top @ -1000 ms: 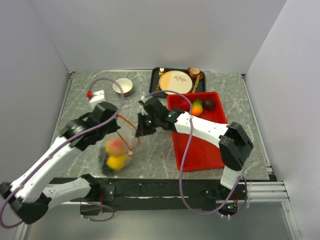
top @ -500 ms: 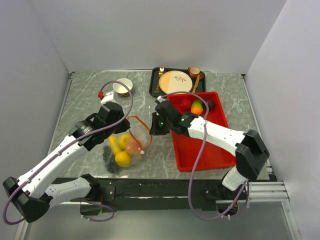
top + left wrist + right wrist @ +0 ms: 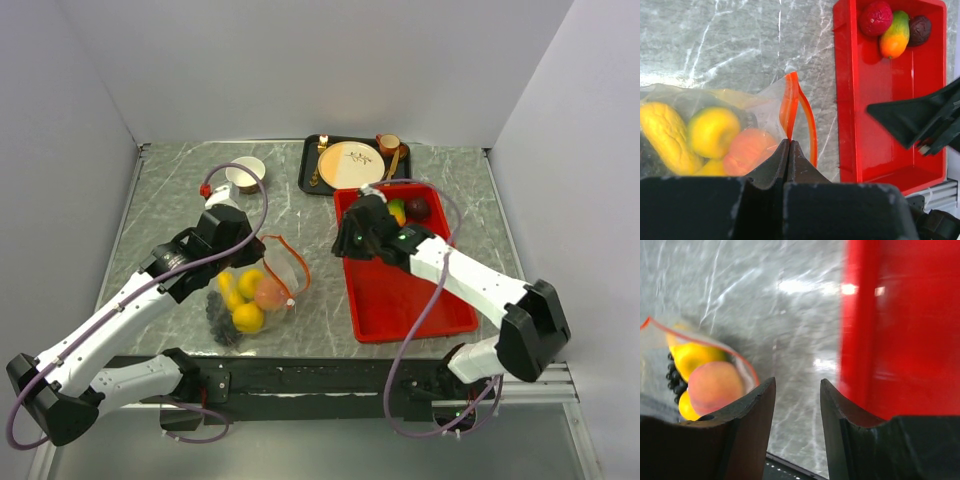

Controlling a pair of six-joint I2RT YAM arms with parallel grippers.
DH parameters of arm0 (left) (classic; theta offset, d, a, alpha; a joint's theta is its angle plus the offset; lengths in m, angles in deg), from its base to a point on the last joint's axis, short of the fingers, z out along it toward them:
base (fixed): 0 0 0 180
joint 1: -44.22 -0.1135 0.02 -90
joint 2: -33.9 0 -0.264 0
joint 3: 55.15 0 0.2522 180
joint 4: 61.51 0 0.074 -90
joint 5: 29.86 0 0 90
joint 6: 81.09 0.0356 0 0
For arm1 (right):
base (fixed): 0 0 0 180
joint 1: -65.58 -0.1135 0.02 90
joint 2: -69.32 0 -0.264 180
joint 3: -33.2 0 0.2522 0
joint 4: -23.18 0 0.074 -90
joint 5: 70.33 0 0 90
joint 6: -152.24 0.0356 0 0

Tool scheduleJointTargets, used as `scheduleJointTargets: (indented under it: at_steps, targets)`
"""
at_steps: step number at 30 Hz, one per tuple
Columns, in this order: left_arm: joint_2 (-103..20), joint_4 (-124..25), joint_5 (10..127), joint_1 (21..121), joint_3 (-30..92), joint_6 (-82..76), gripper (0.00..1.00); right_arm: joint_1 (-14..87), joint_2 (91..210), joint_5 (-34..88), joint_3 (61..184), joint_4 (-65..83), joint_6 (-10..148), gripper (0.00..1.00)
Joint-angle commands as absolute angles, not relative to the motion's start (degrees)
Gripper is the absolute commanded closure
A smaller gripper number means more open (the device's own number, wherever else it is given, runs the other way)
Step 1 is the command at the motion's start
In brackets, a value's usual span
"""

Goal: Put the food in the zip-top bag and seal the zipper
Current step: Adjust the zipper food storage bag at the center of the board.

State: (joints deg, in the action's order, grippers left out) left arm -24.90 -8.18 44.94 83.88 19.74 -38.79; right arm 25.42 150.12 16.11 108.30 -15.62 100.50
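My left claw (image 3: 789, 150) stays clenched on the orange mouth of the zip-top bag (image 3: 250, 295), lower left on the table; my right claw (image 3: 797, 405), released and empty, has swung back over the red tray (image 3: 410, 290); the peach (image 3: 268, 293) is now bagged; apple (image 3: 876, 17), mango (image 3: 894, 35) and plum (image 3: 920, 29) remain.

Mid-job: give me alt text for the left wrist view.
The left hand pinches the zip-top bag at its orange-red zipper, with yellow fruit and a peach inside. Right of it, a red tray holds an apple, mango and plum at its far end.
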Motion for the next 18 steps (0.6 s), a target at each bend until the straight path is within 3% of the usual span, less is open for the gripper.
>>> scheduleJointTargets:
  at_steps: [1, 3, 4, 11, 14, 18]
  targets:
    - [-24.28, -11.80, 46.60, 83.77, 19.97, -39.08, 0.99, 30.76, 145.44, 13.95, 106.99, -15.71, 99.77, 0.51]
    - [-24.02, -12.32, 46.60, 83.77, 19.26, -39.34, 0.99, 32.44, 145.78, 14.57, 107.51, -17.03, 99.24, 0.50]
    - [-23.58, -12.68, 46.69, 83.77, 18.91, -39.52, 0.99, 33.49, 146.13, 14.74, 107.95, -17.82, 99.07, 0.44]
    - [-23.40, -12.77, 46.52, 83.77, 18.47, -39.52, 0.99, 42.71, 146.06, 15.28, 110.85, -22.22, 98.89, 0.38]
    - [-23.23, -13.29, 46.43, 83.77, 17.94, -39.61, 0.99, 45.18, 144.38, 15.01, 111.29, -20.73, 99.33, 0.30]
    - [-22.61, -16.01, 45.46, 83.77, 16.19, -40.48, 0.99, 49.21, 144.38, 28.31, 108.75, -13.01, 95.91, 0.22]
